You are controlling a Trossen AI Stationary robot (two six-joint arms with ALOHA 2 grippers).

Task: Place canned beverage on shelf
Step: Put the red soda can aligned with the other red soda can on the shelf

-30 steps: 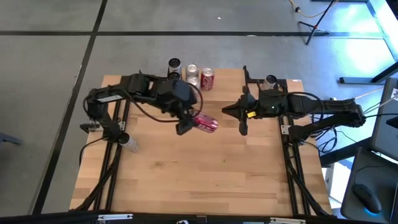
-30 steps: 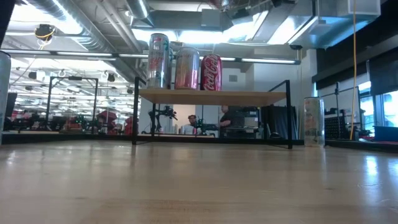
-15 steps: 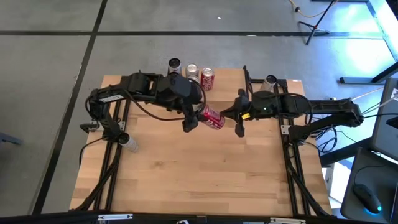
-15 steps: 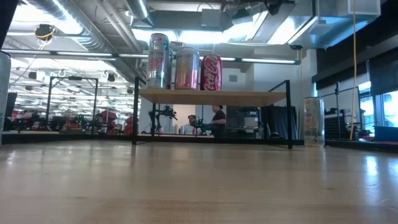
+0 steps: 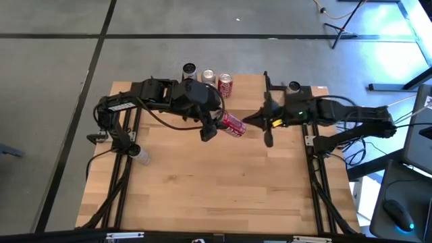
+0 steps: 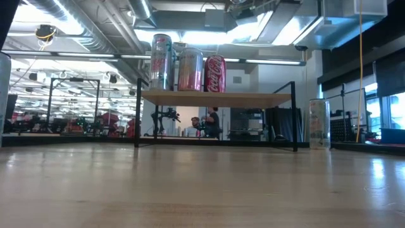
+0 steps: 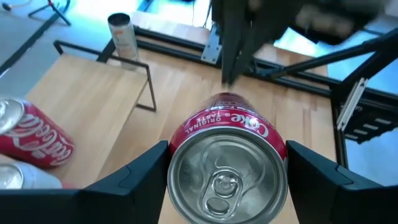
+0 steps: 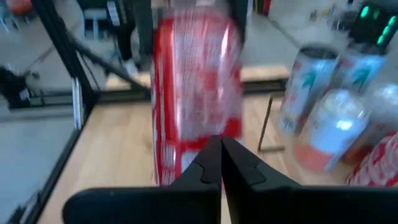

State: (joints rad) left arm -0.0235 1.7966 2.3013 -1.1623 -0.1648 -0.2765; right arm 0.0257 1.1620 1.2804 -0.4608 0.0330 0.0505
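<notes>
Red and lying on its side in the air, the Coca-Cola can sits clamped between the fingers of the left gripper, above the middle of the wooden table. In the left wrist view the can's silver top and pull tab face the camera, with a dark finger pressed on either side of it. Seen from above, the can points from the left gripper toward four o'clock, its far end close to the right gripper, whose fingers are pressed together into a single point. I cannot tell whether that tip touches the can; in the right wrist view the closed fingers sit just in front of the blurred red can.

The shelf, a light plank on thin black legs, stands at the table's twelve o'clock edge. Five cans stand upright on it in more than one row: two silver cans, two pink-toned cans and a second red Coca-Cola can, each just beside the next. The held can hangs at about five o'clock from those cans in the high view, clear of the shelf. Another pale can stands on the table at three o'clock of the shelf, outside its legs. A further small can stands by the left arm's base. A person shows in the room beyond, under the shelf top.
</notes>
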